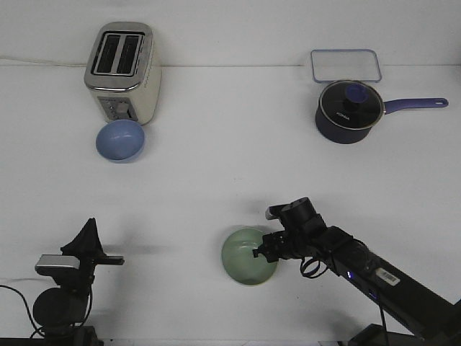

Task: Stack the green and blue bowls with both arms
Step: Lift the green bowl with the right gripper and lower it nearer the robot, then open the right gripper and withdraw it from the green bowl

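Observation:
The pale green bowl sits on the white table at front centre. My right gripper is at its right rim, with the fingertips over the rim edge. Whether they pinch the rim is unclear from this angle. The light blue bowl sits at the far left, right in front of the toaster and apart from both arms. My left gripper is at the front left, far from both bowls. It is raised, its fingers meet in one point, and it is empty.
A cream toaster stands at the back left, touching or nearly touching the blue bowl. A dark navy pot with a glass lid and a long handle and a clear rectangular lid are at the back right.

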You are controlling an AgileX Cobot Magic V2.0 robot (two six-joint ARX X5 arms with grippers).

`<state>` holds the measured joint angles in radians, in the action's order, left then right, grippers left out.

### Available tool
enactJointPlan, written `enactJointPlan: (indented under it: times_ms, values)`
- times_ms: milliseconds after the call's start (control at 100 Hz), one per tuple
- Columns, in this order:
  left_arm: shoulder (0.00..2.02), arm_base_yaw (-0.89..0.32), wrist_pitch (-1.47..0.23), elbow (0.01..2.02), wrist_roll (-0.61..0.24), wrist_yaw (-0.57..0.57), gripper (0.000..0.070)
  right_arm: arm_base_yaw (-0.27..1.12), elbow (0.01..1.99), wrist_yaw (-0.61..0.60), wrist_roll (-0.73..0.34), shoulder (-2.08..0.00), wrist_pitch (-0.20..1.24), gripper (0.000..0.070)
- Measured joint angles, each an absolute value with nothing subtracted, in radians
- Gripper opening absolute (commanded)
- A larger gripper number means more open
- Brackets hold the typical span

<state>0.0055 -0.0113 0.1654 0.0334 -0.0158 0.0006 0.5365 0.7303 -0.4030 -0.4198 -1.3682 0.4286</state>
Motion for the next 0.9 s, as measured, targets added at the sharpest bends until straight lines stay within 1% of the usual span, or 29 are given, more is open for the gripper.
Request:
enactJointPlan:
  times_ms: [30, 120, 270, 420, 540, 710, 800, 900]
  values:
    - [0.006, -0.011, 0.165, 0.033, -0.016, 0.001, 0.0013, 0.537, 0.731, -0.408, -0.419, -1.368, 0.422, 0.0373]
    - [0.006, -0.011, 0.165, 0.033, -0.016, 0.001, 0.0013, 0.537, 0.736, -0.414, -0.418, -1.361, 0.413, 0.0429]
    - [0.006, -0.011, 0.165, 0.033, -0.016, 0.001, 0.0013, 0.514, 0.738, -0.397, -0.407, -1.306, 0.462, 0.0441]
    - [0.006, -0.011, 0.165, 0.033, -0.016, 0.001, 0.0013, 0.457, 0.796, -0.39, -0.383, -1.173, 0.484, 0.044]
    - [0.006, -0.011, 0.165, 0.033, -0.016, 0.001, 0.0013, 0.383, 0.835, -0.382, -0.332, -1.045, 0.472, 0.044]
    - [0.006, -0.011, 0.167, 0.033, -0.019, 0.001, 0.0013, 0.221, 0.836, -0.312, -0.225, -0.914, 0.482, 0.044]
    - [0.006, -0.011, 0.17, 0.033, -0.048, 0.001, 0.0013, 0.135, 0.834, -0.3, -0.147, -0.85, 0.489, 0.0439]
    - [0.006, -0.011, 0.173, 0.034, -0.102, 0.001, 0.0011, 0.065, 0.82, -0.303, -0.078, -0.767, 0.48, 0.0439]
